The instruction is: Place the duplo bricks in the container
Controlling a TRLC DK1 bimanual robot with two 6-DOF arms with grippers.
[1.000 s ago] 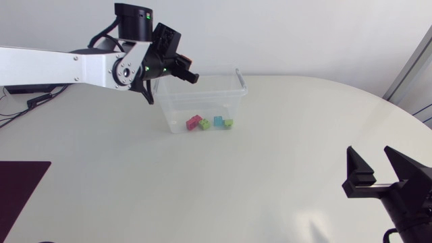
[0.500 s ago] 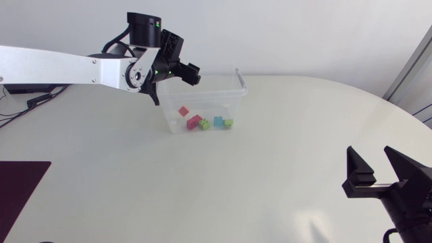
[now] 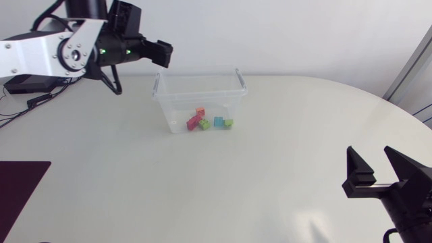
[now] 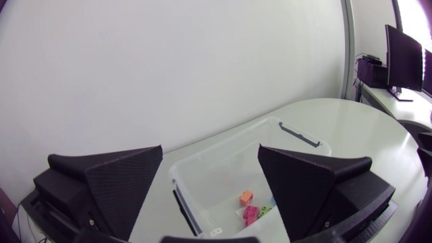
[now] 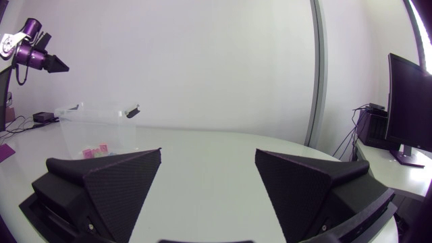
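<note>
Clear container [image 3: 177, 106], coloured duplo bricks [image 3: 194, 122] inside

The container [image 3: 200, 94] at the back of the bench [image 3: 270, 155]
The bricks [image 3: 202, 122] lie inside it; the left pincer [image 3: 164, 54] hangs beyond its left rear corner, the right pincer [image 3: 374, 167] well apart, front right.

I'm looking at a big rounded off-white table [image 3: 283, 148], smooth matte top. Sitting straight on it toward the far side is a clear rectangular plastic container [image 3: 229, 101]. In the head view's near left corner there's a flat dark maroon rectangular mat [image 3: 19, 185], well apart from that container.
</note>
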